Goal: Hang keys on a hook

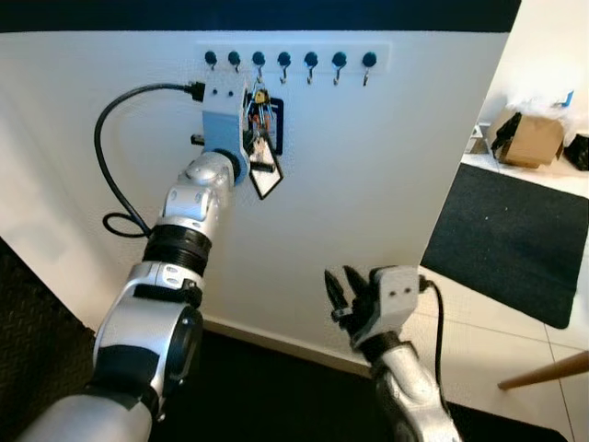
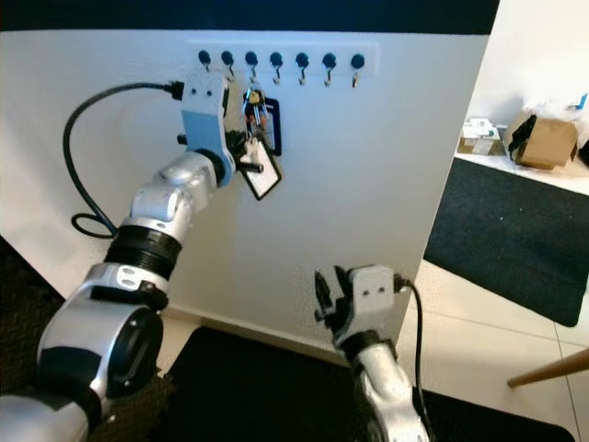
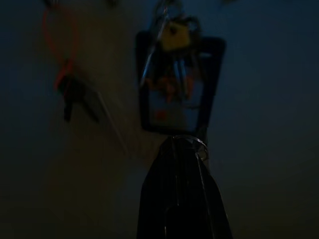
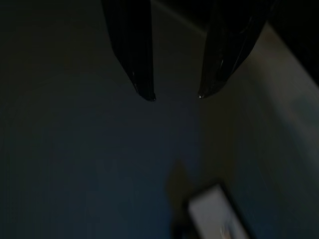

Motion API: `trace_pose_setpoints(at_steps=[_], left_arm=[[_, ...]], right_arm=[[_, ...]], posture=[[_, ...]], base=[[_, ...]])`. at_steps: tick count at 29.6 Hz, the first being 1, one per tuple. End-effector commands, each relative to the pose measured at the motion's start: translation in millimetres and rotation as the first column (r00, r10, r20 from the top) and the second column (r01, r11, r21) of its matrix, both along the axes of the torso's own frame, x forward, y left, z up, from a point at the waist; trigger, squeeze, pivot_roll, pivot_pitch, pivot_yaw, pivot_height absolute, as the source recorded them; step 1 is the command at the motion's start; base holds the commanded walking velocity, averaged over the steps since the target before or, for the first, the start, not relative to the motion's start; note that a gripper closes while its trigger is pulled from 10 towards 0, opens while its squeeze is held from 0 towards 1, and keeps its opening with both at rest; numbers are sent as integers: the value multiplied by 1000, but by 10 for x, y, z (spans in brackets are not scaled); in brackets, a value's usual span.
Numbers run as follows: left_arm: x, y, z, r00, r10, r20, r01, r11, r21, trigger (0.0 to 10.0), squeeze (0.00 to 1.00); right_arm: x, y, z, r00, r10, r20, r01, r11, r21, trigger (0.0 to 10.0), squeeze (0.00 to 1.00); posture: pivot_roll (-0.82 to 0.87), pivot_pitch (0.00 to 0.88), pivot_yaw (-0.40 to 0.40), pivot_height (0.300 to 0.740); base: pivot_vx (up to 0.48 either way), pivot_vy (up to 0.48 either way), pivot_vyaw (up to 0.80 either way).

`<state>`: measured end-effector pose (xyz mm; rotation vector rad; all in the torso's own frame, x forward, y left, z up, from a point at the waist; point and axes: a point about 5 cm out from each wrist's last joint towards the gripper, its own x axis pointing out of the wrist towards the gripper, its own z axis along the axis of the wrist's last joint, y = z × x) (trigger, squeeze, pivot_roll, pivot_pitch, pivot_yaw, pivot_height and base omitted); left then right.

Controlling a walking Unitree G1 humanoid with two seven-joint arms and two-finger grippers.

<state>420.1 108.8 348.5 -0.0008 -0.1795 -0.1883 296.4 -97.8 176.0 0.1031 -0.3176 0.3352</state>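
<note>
A white rail with several dark hooks [image 1: 285,60] runs along the top of the white wall. A bunch of keys [image 1: 261,115] with a black-framed tag hangs under the third hook from the left. A white diamond tag [image 1: 265,177] dangles below it. My left gripper [image 1: 250,152] is raised against the bunch, and in the left wrist view its fingers [image 3: 174,169] are shut together with a key ring [image 3: 194,145] at their tip. A second set of keys on a red loop [image 3: 61,55] hangs beside the bunch. My right gripper [image 1: 340,290] hangs low by the wall, open.
A black cable [image 1: 106,157] loops out from the left wrist along the wall. A dark mat [image 1: 276,387] lies at the wall's foot. To the right are a black rug [image 1: 515,239], a cardboard box [image 1: 532,138] and a wooden stick [image 1: 552,370] over the tiles.
</note>
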Motion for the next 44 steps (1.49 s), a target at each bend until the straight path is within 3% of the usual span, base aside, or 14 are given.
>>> trace_pose_setpoints(at_steps=[1,13,18,21,31,44], left_arm=[[-10,-38,190,998,-4,61,6,1000,-28,10000,0],[-38,-68,492,988,-5,154,2,1000,22,10000,0],[-86,-187,574,972,-124,200,92,983,162,10000,0],[-105,-239,601,965,-146,218,105,976,191,10000,0],[-147,-351,757,953,-128,275,78,980,185,10000,0],[-174,-544,764,948,-164,271,119,977,177,10000,0]], right_arm=[[-15,14,28,1000,-2,-6,2,1000,17,10000,0],[-140,-40,58,999,-34,-19,34,999,24,10000,0],[-170,-65,43,998,-55,-32,56,998,27,10000,0],[-175,-69,38,998,-56,-36,57,998,27,10000,0],[-157,-10,39,998,-39,-45,40,999,22,10000,0],[-217,-46,5,996,-69,-62,70,997,21,10000,0]], posture=[[38,204,133,740],[13,231,172,740],[14,232,181,740],[17,230,179,740],[28,239,183,740],[7,259,208,740]], base=[[0,0,0],[0,0,0],[0,0,0],[0,0,0],[0,0,0],[0,0,0]])
